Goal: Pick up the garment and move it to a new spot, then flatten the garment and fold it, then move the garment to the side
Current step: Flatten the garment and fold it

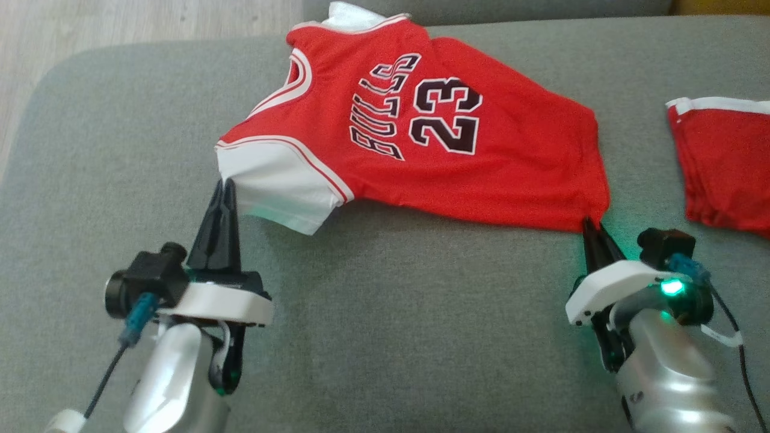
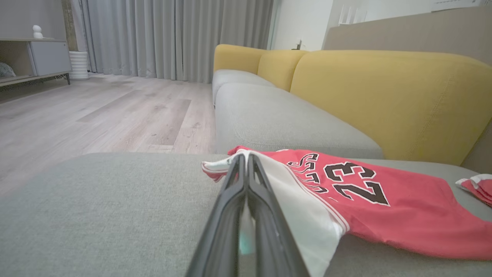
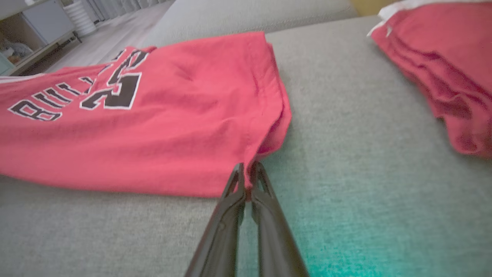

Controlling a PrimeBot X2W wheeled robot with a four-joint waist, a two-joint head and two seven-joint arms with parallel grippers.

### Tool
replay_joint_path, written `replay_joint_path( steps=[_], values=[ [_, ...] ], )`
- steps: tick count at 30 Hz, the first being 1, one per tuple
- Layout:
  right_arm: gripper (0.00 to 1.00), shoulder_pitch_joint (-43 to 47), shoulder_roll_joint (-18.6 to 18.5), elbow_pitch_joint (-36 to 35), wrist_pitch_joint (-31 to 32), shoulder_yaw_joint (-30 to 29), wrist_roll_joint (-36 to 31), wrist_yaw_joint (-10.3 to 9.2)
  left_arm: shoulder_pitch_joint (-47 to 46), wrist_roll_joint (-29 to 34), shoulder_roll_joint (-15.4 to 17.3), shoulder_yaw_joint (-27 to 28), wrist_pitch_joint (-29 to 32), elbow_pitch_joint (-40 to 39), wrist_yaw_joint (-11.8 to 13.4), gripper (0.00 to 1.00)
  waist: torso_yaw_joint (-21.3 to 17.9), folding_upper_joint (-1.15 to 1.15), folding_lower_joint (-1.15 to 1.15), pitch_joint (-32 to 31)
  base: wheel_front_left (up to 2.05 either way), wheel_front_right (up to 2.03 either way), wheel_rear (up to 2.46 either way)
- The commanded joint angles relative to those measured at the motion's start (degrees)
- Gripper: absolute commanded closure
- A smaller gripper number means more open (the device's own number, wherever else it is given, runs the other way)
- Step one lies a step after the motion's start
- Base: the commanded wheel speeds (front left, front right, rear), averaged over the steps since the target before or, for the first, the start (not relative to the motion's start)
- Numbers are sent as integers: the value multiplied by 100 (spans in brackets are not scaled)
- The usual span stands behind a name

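Red jersey, number 23, spread print up on grey sofa seat. Clenched on its white sleeve edge: left end effector. Clenched on its red hem corner: right end effector. Lying well apart to the right: second red cloth.

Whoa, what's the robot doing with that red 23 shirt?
The robot is holding the red jersey at two spots while it lies spread on the grey sofa cushion. Its left gripper is shut on the white sleeve edge, and its right gripper is shut on a bottom hem corner. The jersey is not folded yet. Another red garment lies off to the right.
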Motion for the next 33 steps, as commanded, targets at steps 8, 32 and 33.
replay_joint_path(
  steps=[8, 32, 33],
  values=[
    [100, -218, 6, -1592, -118, 188, -49, -4, -348, -370, 64, 467, -55, -549, -145, 100, -130, 0, 0, -525, 0, 0, 0],
    [100, 139, -1031, -6432, 1508, 807, -38, -4, -952, -2261, 274, 1451, 2312, -4518, 632, 100, -284, 0, 0, -1114, 0, 0, 0],
    [100, 188, -1069, -6548, 1615, 782, -29, -4, -924, -2239, 352, 1460, 2417, -4590, 651, 100, -286, 0, 0, -1058, 0, 0, 0]
  ],
)
